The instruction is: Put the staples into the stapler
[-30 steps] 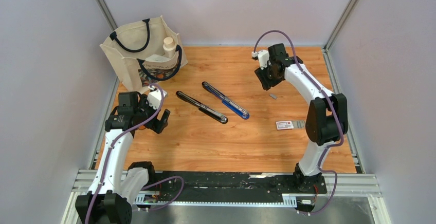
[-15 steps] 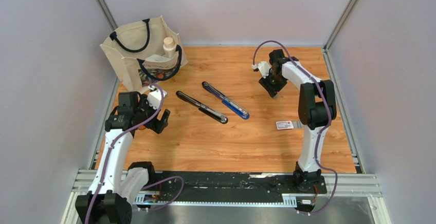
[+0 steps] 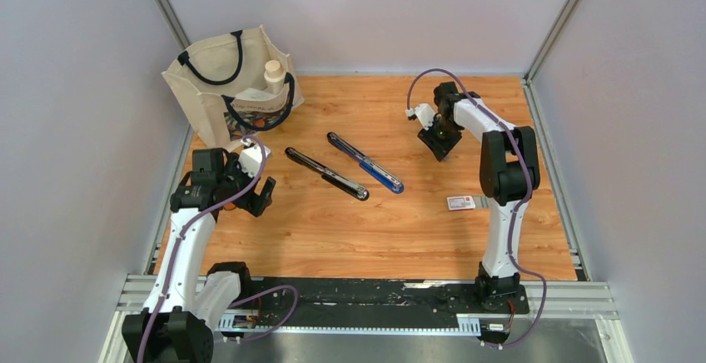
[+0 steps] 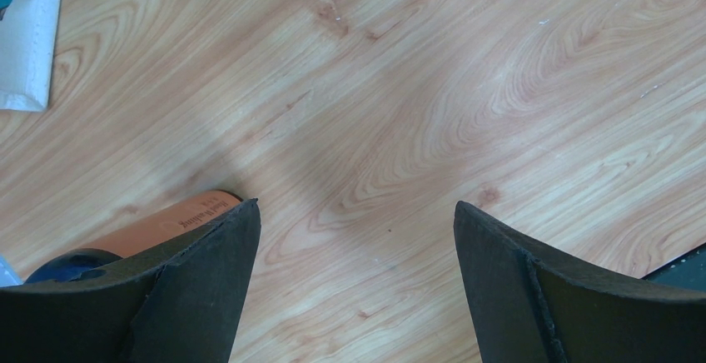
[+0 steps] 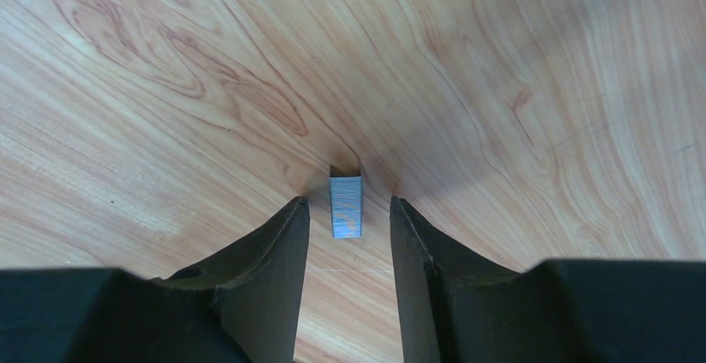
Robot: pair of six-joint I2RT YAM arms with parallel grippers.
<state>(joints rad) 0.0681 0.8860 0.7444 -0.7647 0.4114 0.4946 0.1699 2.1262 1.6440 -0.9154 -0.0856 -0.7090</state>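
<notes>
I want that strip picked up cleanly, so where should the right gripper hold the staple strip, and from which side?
Pinch the staple strip across its long sides, near mid-length, coming down from above. It lies flat on the table, lengthwise between the open fingers of the right gripper, so closing should catch it.

Bench: warm orange-brown wood grain. Knots and swirls are plain in both wrist views, with a few pale scuffs at upper right of the left wrist view.

Back wall, left wall, right wall: flat pale grey-lilac panels, unmarked, closing the bench on three sides.

Left post and right post: aluminium, slanting up from the back corners.

Slotted aluminium rail runs across the bottom of the frame, with a black plate laid along it. Dull grey metal sheet lies below.

Light is even and diffuse. Shadows on the wood are soft-edged and faint.
</notes>
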